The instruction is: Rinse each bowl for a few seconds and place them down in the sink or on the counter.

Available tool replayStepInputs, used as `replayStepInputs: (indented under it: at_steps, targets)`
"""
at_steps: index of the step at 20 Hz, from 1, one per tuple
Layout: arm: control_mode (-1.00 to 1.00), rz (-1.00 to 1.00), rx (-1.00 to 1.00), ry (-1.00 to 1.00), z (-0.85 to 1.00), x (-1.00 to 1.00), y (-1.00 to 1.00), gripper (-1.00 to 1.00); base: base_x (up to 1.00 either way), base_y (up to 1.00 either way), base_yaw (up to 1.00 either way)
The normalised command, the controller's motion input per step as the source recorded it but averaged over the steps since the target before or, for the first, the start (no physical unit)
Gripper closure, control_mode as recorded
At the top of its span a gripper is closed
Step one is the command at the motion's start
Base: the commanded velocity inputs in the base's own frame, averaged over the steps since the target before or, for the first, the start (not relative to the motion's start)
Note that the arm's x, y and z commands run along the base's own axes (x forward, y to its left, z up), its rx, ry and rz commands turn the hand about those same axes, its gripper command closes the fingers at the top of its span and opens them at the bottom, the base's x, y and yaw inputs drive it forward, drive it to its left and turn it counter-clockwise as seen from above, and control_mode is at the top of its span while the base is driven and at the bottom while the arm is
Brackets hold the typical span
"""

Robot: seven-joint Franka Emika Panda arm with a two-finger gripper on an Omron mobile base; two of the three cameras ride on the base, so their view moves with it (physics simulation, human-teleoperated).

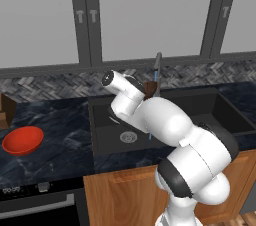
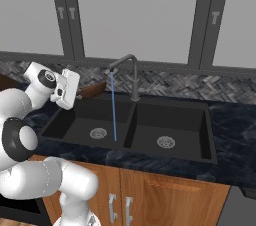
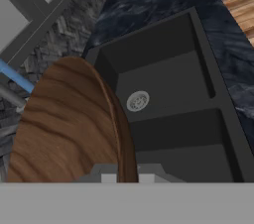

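Pinched tight on the rim of the wooden bowl (image 3: 64, 129), the pincer (image 2: 80, 94) hangs over the left end of the sink (image 2: 200, 135), its fingers closed on the edge of the dish. In the hand view the bowl stands on edge right in front of the fingers, its wood-grained hollow turned toward the camera. From the right base view the bowl (image 2: 92, 90) juts out from the pincer toward the tap (image 2: 131, 72), tilted, above the back rim of the left basin.

Just past the bowl a thin blue stream of water (image 2: 113, 110) falls from the tap's spout into the left basin; whether it touches the bowl I cannot tell. Below the pincer lies the black left basin with its round silver drain (image 2: 98, 133); beyond the divider the right basin has a drain (image 2: 166, 142) of its own.

Around the sink runs the dark marbled counter (image 1: 60, 145). Well off to the pincer's left, on that counter beyond the sink's left edge, the red bowl (image 1: 22, 140) sits upright, apart from everything else. Behind the sink rises the grey herringbone backsplash (image 2: 170, 84).
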Motion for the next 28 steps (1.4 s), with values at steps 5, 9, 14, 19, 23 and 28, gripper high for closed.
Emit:
replayStepInputs:
  at_steps: [5, 9, 14, 19, 23, 28]
  targets:
    - [-1.00, -0.01, 0.18, -0.02, 0.06, -0.04, 0.47, 1.00, 0.00, 0.00, 0.00]
    - [-1.00, 0.03, 0.15, 0.01, 0.11, -0.05, 0.57, 1.00, 0.00, 0.00, 0.00]
    - [-1.00, 0.08, 0.03, 0.00, 0.08, -0.06, 0.64, 1.00, 0.00, 0.00, 0.00]
    - [-1.00, 0.16, 0.01, 0.00, -0.02, -0.05, 0.59, 1.00, 0.00, 0.00, 0.00]
    - [-1.00, 0.21, 0.07, 0.00, 0.00, 0.04, 0.47, 1.00, 0.00, 0.00, 0.00]
    - [-1.00, 0.21, 0.01, 0.00, 0.00, 0.02, 0.44, 1.00, 0.00, 0.00, 0.00]
